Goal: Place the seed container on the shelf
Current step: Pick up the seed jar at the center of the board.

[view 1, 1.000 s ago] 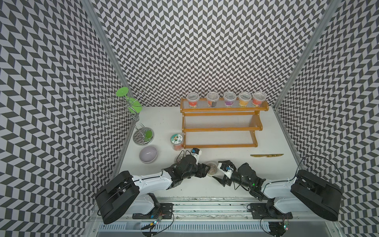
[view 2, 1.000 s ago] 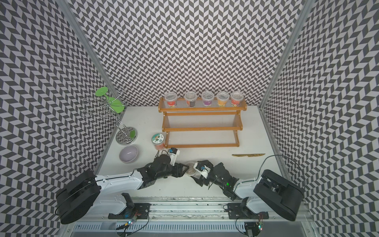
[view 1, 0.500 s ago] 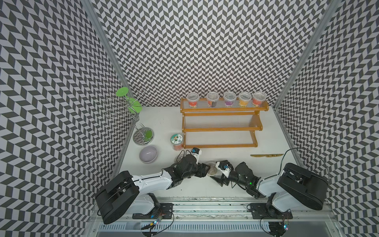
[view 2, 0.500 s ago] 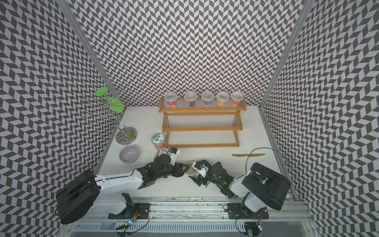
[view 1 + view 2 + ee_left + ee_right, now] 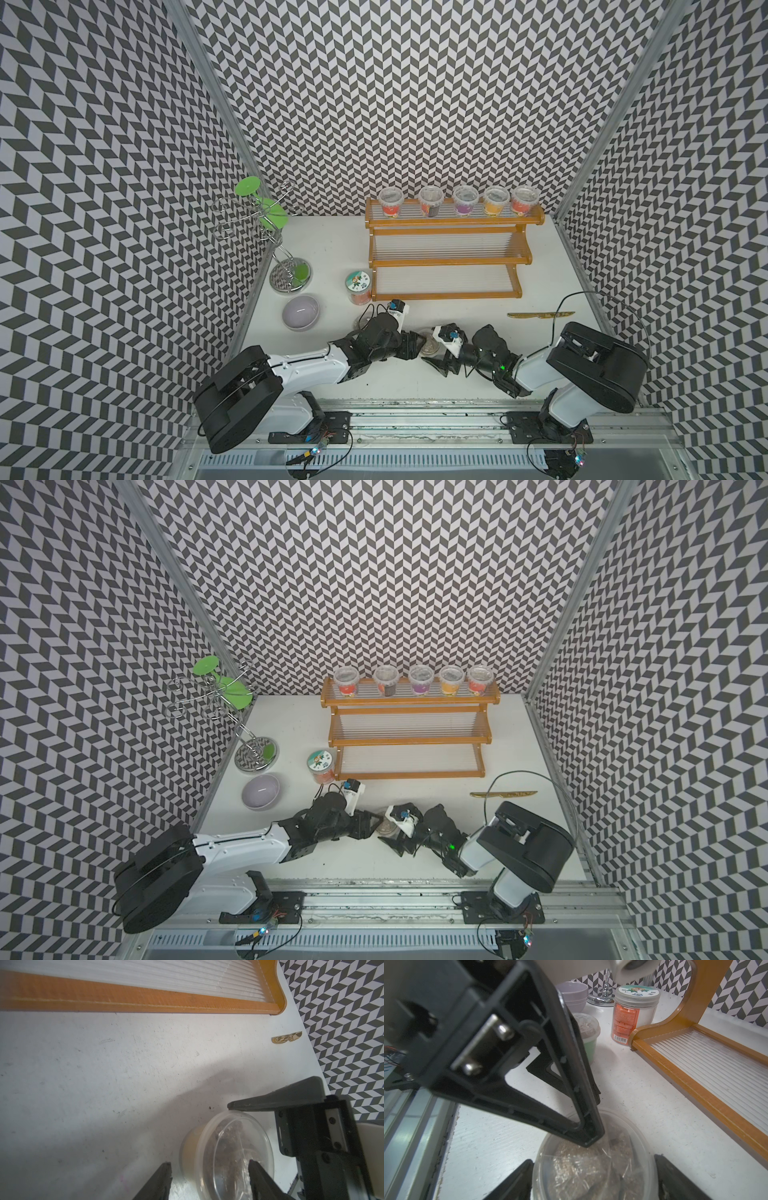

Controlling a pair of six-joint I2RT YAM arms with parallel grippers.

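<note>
The seed container [image 5: 427, 345] [image 5: 386, 828] is a clear lidded cup of brown seeds, upright on the white table in front of the shelf [image 5: 449, 296] [image 5: 409, 775]. My left gripper [image 5: 415, 343] [image 5: 209, 1165] comes from the left, rolled on its side and open. Its upper finger [image 5: 571, 1105] lies with its tip on the lid, and the lower one is beside the cup's base. My right gripper [image 5: 434, 351] [image 5: 593, 1169] comes from the right, and its fingers lie against opposite sides of the cup's rim [image 5: 593, 1153]. The shelf's two lower tiers are bare.
Several lidded cups [image 5: 463, 203] line the shelf's top tier. A jar with an orange label [image 5: 358, 286] stands at the shelf's left foot. A green-filled cup [image 5: 588, 1039] sits behind my left wrist. A lilac bowl [image 5: 301, 311] and a silver wire stand [image 5: 286, 270] are at the left. A gold knife [image 5: 540, 315] lies at the right.
My right arm's large shoulder link has swung inward to the left while its gripper stayed at the cup, jaws slightly narrower. The left arm and the cup have not moved.
</note>
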